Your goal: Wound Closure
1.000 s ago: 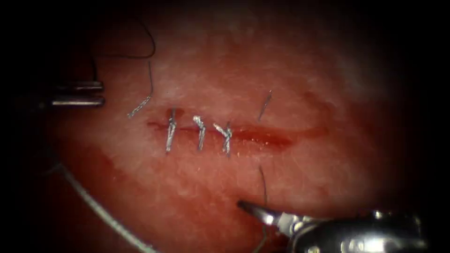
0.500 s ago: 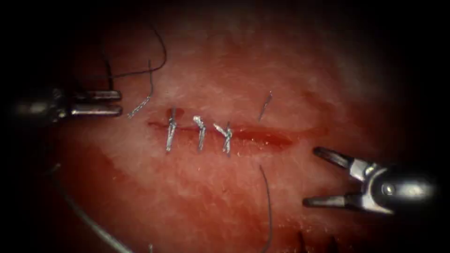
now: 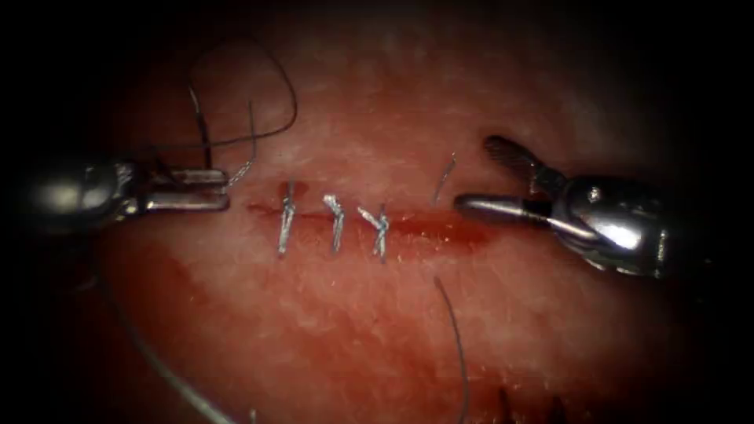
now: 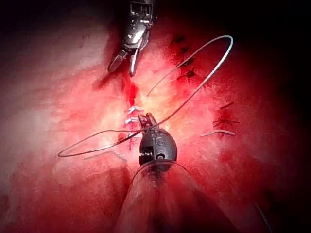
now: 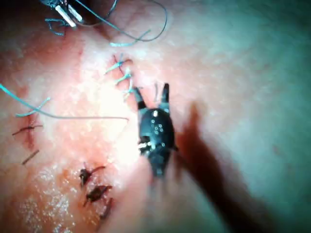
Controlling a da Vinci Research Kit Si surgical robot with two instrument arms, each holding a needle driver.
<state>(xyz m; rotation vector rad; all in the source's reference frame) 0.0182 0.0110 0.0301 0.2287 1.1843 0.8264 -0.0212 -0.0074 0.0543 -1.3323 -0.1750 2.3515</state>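
Tissue, a reddish slab of pork belly, carries a horizontal cut near its middle, with three pale knotted stitches across the cut's left stretch and red fluid pooled in the open right stretch. Dark thin thread loops near the tissue's upper left part and runs into the left arm's tool, whose jaws are pressed together on it just left of the cut. The right arm's tool hovers with jaws spread, holding nothing, at the cut's right end beside a short thread end. No curved needle can be made out with certainty. The slack loop could snag on a spread jaw and strain the stitches.
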